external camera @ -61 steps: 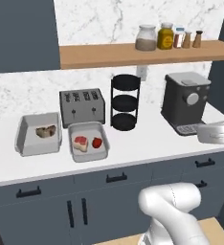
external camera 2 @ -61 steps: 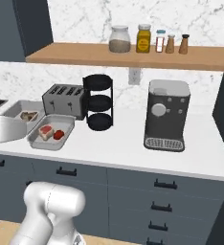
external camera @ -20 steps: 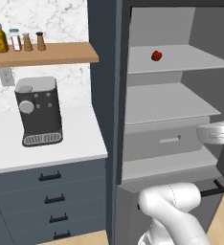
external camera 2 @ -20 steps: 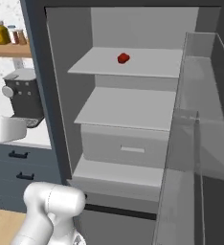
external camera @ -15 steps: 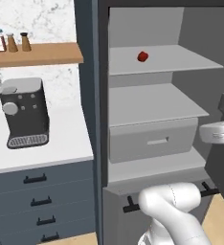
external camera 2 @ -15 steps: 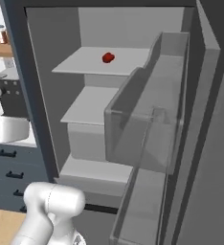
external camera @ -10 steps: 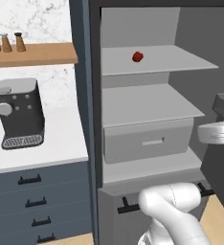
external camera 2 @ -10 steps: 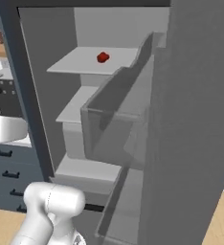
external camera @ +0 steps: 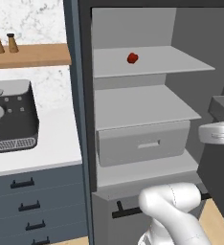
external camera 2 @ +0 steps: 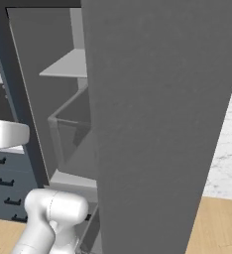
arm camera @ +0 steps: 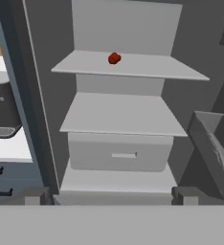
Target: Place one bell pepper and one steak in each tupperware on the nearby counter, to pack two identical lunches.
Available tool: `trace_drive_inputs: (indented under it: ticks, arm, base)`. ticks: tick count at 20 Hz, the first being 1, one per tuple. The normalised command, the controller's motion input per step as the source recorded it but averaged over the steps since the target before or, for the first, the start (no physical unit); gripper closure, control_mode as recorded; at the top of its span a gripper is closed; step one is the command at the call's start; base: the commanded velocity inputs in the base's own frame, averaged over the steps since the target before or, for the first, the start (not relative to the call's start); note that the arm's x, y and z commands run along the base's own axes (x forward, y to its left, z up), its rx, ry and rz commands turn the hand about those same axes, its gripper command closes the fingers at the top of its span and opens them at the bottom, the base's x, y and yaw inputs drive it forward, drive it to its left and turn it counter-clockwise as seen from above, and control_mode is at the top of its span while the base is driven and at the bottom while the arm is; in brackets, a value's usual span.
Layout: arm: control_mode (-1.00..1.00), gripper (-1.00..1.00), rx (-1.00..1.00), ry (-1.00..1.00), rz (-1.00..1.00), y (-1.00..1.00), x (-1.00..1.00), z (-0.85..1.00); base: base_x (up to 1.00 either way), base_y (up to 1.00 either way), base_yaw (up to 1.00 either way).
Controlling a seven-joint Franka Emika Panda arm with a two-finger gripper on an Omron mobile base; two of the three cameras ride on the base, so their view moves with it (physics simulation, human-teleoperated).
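Reaching for the bell pepper (external camera: 132, 58) midway back on the top fridge shelf (external camera: 152, 61), my empty gripper (arm camera: 112, 195), spread wide, risks nudging that round thing out of reach.

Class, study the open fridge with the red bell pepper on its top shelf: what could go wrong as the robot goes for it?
1. The bell pepper sits alone near the middle of the top shelf; being rounded, it may roll away if the open gripper nudges it.
2. The fridge door stands close on the right, with its bin jutting inward, so the arm could clip it while swinging.
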Motion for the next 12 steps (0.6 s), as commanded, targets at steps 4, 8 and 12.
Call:
trace_drive_inputs:
  ticks: [4,8,12]
  arm:
    - [1.00,-1.00,0.00,0.00,0.00,0.00,0.00,0.00]
    - [1.00,-1.00,0.00,0.00,0.00,0.00,0.00,0.00]
    - [1.00,-1.00,0.00,0.00,0.00,0.00,0.00,0.00]
  base:
    - [0.11,0.00,0.00]
    - [0.22,-0.02,0.00]
    - [0.07,0.00,0.00]
